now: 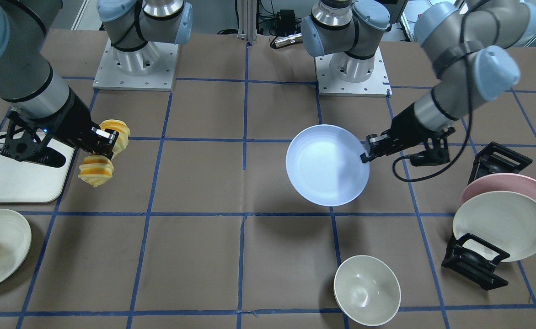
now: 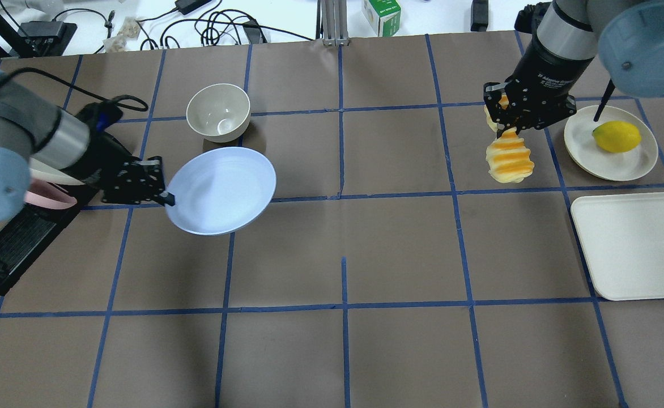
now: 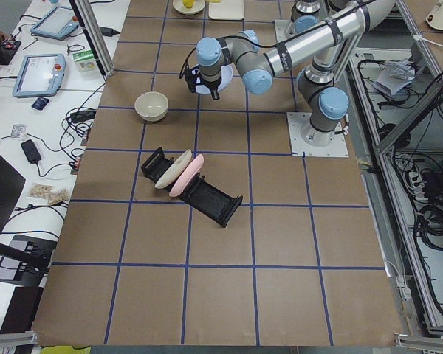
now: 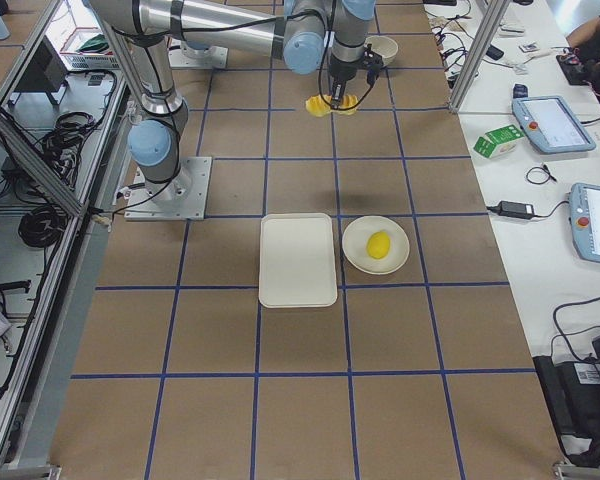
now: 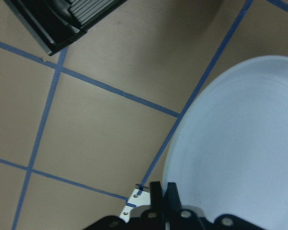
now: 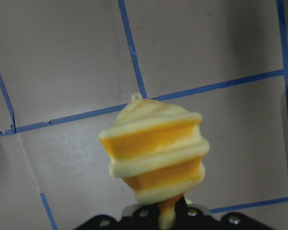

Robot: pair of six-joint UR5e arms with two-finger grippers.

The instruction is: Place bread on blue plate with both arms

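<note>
The bread [image 2: 509, 156] is a ridged loaf with orange stripes and cream sides. My right gripper [image 2: 507, 126] is shut on its middle and holds it in the air; it also shows in the front view [image 1: 98, 170] and the right wrist view [image 6: 153, 153]. The blue plate [image 2: 221, 190] is round and pale blue. My left gripper [image 2: 165, 197] is shut on its rim and holds it above the table, tilted. The plate also shows in the front view [image 1: 327, 164] and the left wrist view [image 5: 240, 148].
A cream bowl [image 2: 218, 112] stands just beyond the blue plate. A black rack [image 1: 474, 260] holds a pink plate [image 1: 515, 185] and a cream plate [image 1: 501, 224]. A white plate [image 2: 609, 153] with a yellow fruit [image 2: 616, 136] and a white tray [image 2: 638, 243] lie near the right arm.
</note>
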